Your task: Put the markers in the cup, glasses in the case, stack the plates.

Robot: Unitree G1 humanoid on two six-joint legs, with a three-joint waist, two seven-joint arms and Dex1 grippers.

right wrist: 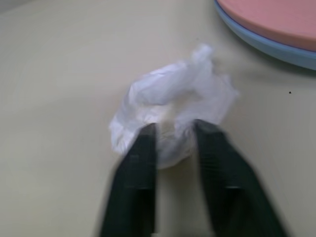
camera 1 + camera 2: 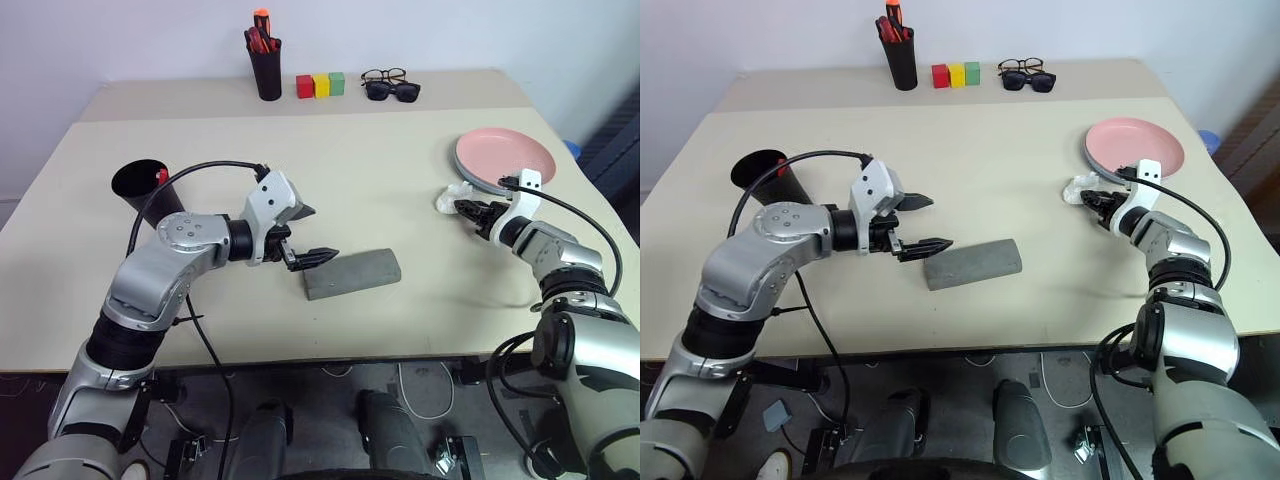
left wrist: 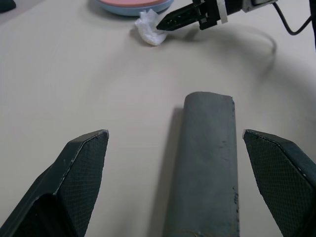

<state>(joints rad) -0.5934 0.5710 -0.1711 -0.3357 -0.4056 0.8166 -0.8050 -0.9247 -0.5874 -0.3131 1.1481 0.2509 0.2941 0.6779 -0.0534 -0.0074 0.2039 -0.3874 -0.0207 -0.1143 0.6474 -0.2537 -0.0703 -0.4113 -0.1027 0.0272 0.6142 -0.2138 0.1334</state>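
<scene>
Left wrist view, case (image 3: 205, 163) between left hand (image 3: 185, 148) fingers (image 3: 81, 168) (spread)

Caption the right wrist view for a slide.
Right claw pinching a crumpled white wad beside the stacked pink plate and blue plate.

the wide beige surface (image 2: 400, 170) carries a salmon pink round plate (image 2: 505, 152) stacked on a light blue plate (image 1: 256, 42), a grey fabric-look rectangular case (image 2: 352, 273), a crumpled white tissue (image 1: 170, 111), a black tapered plastic cup (image 2: 145, 187), and red (image 2: 304, 86), yellow (image 2: 321, 85) and green (image 2: 337, 83) blocks.
</scene>
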